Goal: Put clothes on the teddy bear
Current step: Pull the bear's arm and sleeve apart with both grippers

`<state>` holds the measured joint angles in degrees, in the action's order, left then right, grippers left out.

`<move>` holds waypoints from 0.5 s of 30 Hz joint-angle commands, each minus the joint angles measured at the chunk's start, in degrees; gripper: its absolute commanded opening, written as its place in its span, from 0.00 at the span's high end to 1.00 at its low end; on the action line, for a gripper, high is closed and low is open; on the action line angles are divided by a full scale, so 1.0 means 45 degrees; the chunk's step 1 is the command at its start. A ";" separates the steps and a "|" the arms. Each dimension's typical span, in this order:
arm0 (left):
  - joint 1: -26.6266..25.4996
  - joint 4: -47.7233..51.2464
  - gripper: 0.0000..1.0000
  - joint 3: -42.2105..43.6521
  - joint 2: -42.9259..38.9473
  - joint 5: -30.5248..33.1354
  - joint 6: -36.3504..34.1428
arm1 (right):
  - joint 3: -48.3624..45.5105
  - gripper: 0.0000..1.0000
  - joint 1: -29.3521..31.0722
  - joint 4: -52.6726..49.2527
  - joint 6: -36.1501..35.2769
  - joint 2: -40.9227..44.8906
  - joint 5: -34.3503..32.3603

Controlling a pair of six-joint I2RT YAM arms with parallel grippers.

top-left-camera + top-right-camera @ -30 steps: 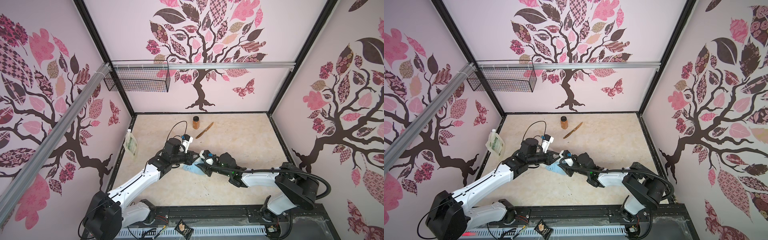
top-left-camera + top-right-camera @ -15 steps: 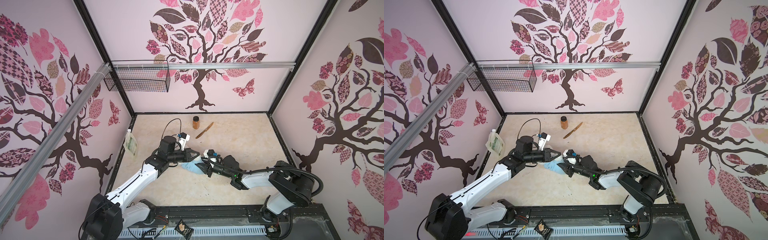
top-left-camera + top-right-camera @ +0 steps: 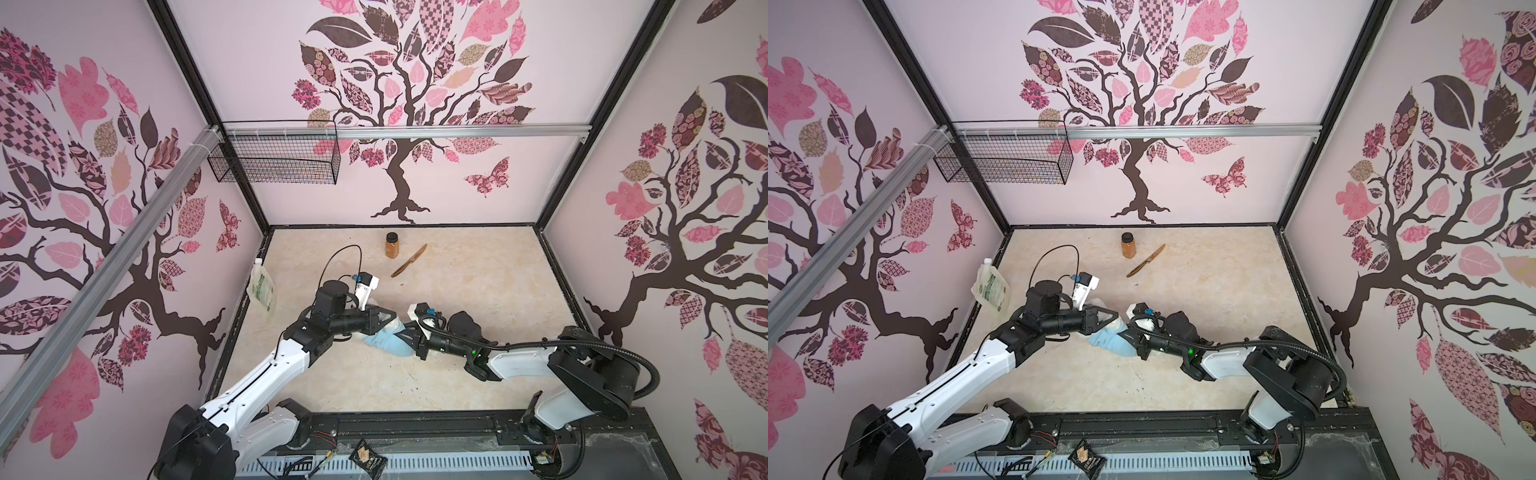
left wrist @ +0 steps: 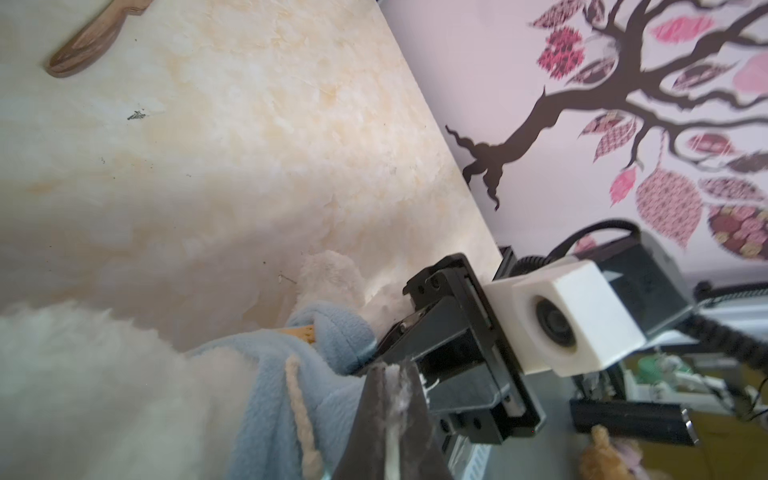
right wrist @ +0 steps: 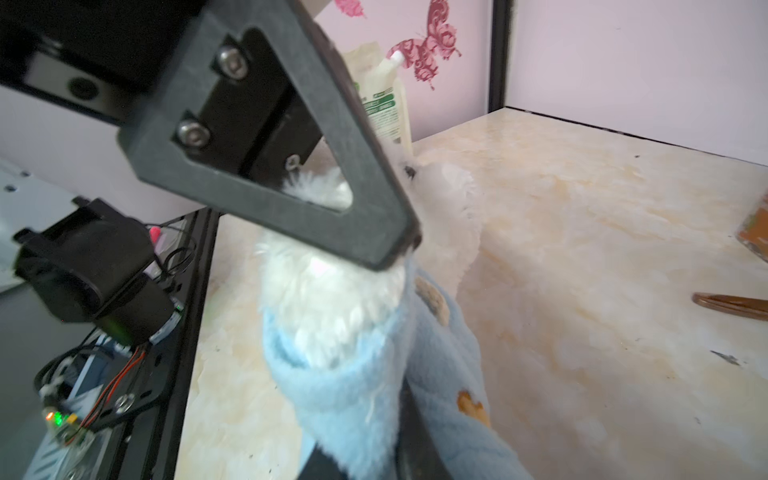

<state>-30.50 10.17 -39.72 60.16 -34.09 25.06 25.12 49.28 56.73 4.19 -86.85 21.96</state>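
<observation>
bear position: teddy bear (image 3: 390,325) lay near the middle of the table (image 3: 478,299), in the narrow gap between both grippers; only scraps of white fur showed in both top views.
clothing: light blue shirt (image 3: 388,343) was partly on the bear; the right wrist view showed a white fluffy limb (image 5: 332,316) poking out of a sleeve cuff, with tan prints (image 5: 432,301) on the fabric beside it.
left gripper: left gripper (image 4: 392,374) reached in from the left, fingers together and pinched on the bear's white fur; a wisp of fur sat in the seam between them.
right gripper: right gripper (image 5: 361,465) came in low from the right, dark fingers (image 5: 409,432) either side of the sleeve fabric, nipped on the shirt as far as the wrist view showed.
tips: both grippers' tips sat just beside each other at the bear.
cord: cream yarn cord (image 4: 299,407) lay along the blue fabric.
far side: amber jar (image 3: 392,245) stood upright, wooden knife (image 3: 409,260) lay just beside it, both well apart from the bear.
left edge: green-label pouch (image 3: 262,286) leaned at the left wall.
wall: wire basket (image 3: 274,158) hung on the rail, back left.
</observation>
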 commanded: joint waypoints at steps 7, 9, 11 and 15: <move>-0.0649 0.0170 0.68 -0.0051 -0.1354 0.0209 -0.5873 | -0.0505 0.85 -0.0227 -0.1612 0.0535 0.0405 0.2708; -0.0645 0.0239 0.64 -0.0154 -0.1382 0.0011 -0.6516 | -0.0522 0.85 -0.0227 -0.1630 0.0519 0.0401 0.2838; -0.0654 0.0582 0.60 -0.0338 -0.1232 -0.0463 -0.7297 | -0.0525 0.84 -0.0223 -0.1615 0.0535 0.0385 0.2855; -0.0683 0.1627 0.54 -0.0783 -0.0702 -0.1039 -0.8607 | -0.0544 0.84 -0.0228 -0.1514 0.0573 0.0373 0.2860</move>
<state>-33.39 13.98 -40.29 55.81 -35.94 -6.42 22.96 48.56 51.24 6.11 -86.24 33.19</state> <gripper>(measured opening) 0.458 0.159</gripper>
